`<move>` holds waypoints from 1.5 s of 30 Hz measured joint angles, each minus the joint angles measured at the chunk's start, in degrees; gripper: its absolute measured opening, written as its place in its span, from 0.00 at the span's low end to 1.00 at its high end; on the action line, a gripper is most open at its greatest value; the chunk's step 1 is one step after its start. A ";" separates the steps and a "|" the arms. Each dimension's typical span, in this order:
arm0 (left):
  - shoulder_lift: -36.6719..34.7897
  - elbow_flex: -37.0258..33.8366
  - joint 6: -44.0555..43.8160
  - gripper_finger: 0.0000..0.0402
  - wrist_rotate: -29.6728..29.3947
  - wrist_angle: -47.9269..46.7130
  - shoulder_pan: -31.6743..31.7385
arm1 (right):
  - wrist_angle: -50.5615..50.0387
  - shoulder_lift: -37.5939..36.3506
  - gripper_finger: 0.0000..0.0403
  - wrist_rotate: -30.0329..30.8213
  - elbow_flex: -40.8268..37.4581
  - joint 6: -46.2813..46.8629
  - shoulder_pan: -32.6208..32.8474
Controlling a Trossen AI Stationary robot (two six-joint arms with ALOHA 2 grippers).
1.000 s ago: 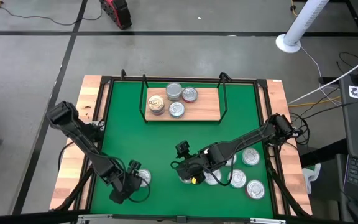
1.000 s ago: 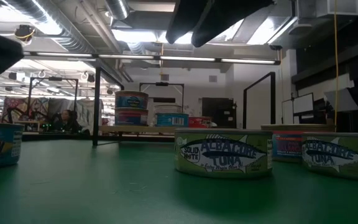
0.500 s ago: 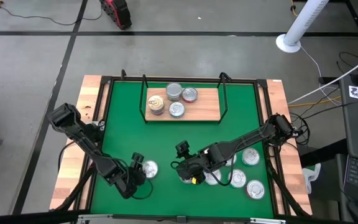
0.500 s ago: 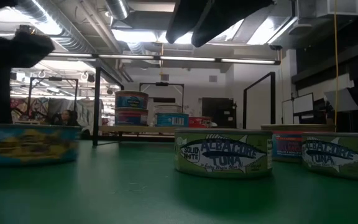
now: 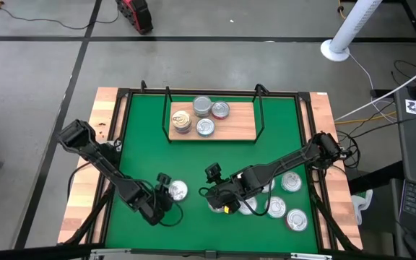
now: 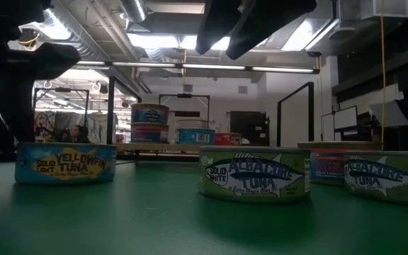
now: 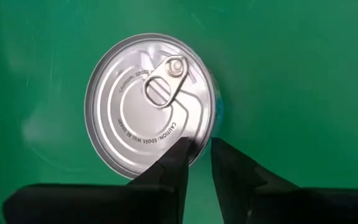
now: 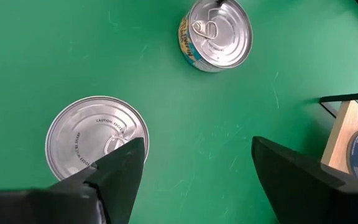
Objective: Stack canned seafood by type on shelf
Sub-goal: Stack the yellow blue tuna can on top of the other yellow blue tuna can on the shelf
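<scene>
A large green mat (image 5: 215, 155) covers the wooden table (image 5: 85, 209), and at its far side stands the small light-wood shelf board with thin black wire uprights (image 5: 237, 130), carrying at least five short round tins (image 5: 203, 108) grouped toward its left half. Toward the near right of the mat a cluster of silver-lidded tins (image 5: 284, 195) lies, with the right gripper (image 5: 219, 196) hovering just to the cluster's left; its dark fingers (image 8: 120, 168) stand wide apart and hold nothing, one silver-lidded tin (image 8: 97, 137) showing beside one finger and the bare mat between them. On the near left of the mat sits a single short round tin with a silver pull-tab lid and a blue and yellow side reading yellowfin tuna (image 6: 66, 163), well apart from the others. The left gripper (image 7: 199, 152) is right at this tin: its two dark fingers (image 7: 173, 165) are drawn close together with only a narrow gap, their tips over the tin's rim at the lid's edge; whether they pinch the rim cannot be told
</scene>
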 joint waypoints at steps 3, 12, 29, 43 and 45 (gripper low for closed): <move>0.75 0.08 2.95 0.16 -0.41 0.23 0.00 | 0.00 0.00 0.74 0.00 0.00 0.00 0.00; 2.20 0.28 7.11 0.06 -1.43 2.21 0.64 | 0.07 0.00 0.74 -2.89 0.00 0.01 0.00; 2.51 1.94 -2.91 0.00 0.44 6.75 7.59 | -10.37 -2.98 0.74 -1.36 -0.17 2.62 0.44; 2.49 2.09 -9.56 0.00 -0.55 15.33 15.04 | 12.93 -3.34 0.74 14.09 -13.66 1.30 0.44; 2.47 2.14 -10.18 0.00 -0.56 16.94 15.92 | 16.11 -3.32 0.74 14.25 -15.65 0.66 0.39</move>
